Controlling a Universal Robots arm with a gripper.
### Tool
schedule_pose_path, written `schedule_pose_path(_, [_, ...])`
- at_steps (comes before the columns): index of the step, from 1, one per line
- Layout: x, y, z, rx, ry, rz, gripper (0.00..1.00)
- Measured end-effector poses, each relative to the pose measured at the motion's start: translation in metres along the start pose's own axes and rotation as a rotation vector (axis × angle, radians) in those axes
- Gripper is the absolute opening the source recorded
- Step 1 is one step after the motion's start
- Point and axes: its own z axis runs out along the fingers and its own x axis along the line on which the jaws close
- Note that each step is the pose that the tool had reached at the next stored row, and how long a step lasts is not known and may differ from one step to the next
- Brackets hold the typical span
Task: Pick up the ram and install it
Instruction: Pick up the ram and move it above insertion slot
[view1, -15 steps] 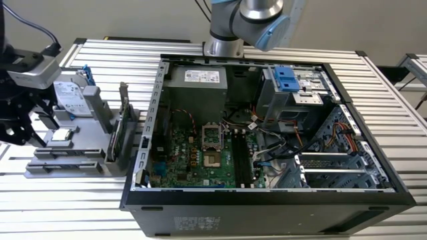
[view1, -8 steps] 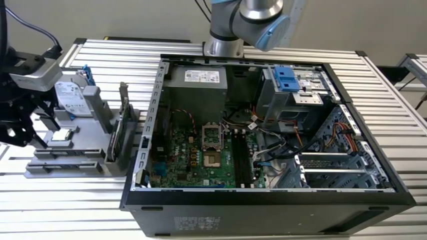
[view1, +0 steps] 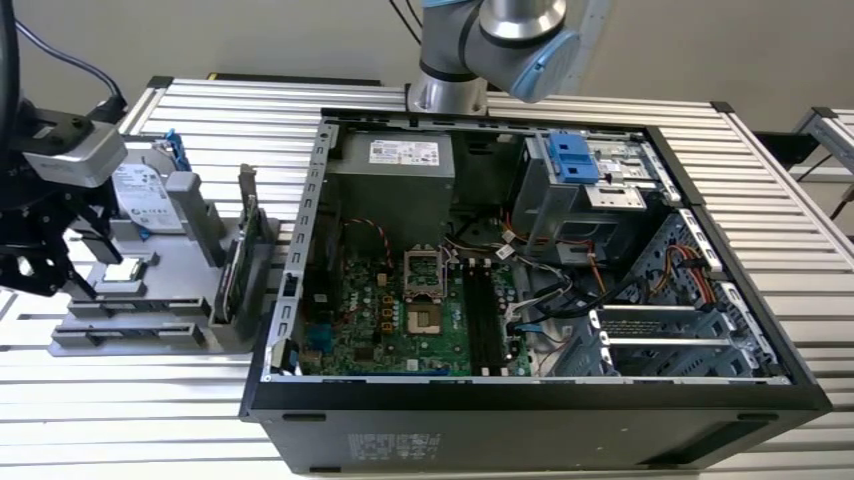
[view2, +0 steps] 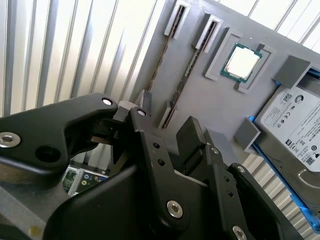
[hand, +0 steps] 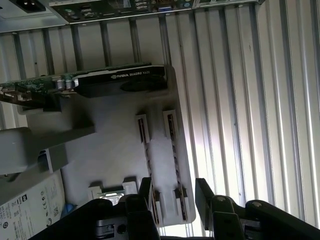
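Two ram sticks stand on edge in narrow slots of the grey parts holder (hand: 115, 150), at the exterior view's left. In the first wrist view the ram (hand: 174, 150) runs down between my fingers, with a second stick (hand: 144, 145) beside it. In the second wrist view the same sticks show as thin dark lines (view2: 191, 57). My gripper (hand: 175, 197) hovers above the holder, open, with nothing between its black fingers (hand: 202, 192). It also shows in the second wrist view (view2: 167, 132) and in the exterior view (view1: 60, 265). The motherboard's long memory slots (view1: 483, 320) lie inside the open computer case.
On the holder (view1: 147, 335) sit a square silver processor (view2: 242, 62), a hard drive with a blue bracket (view2: 295, 120) and an upright graphics card (hand: 100, 82). The open black case (view1: 534, 400) stands to the exterior view's right on a ribbed metal table (view1: 787, 250).
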Motion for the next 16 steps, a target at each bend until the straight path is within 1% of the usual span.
schedule_pose_path(16, [0.0,0.0,0.0099,-0.0001,0.0001,0.0,1.0])
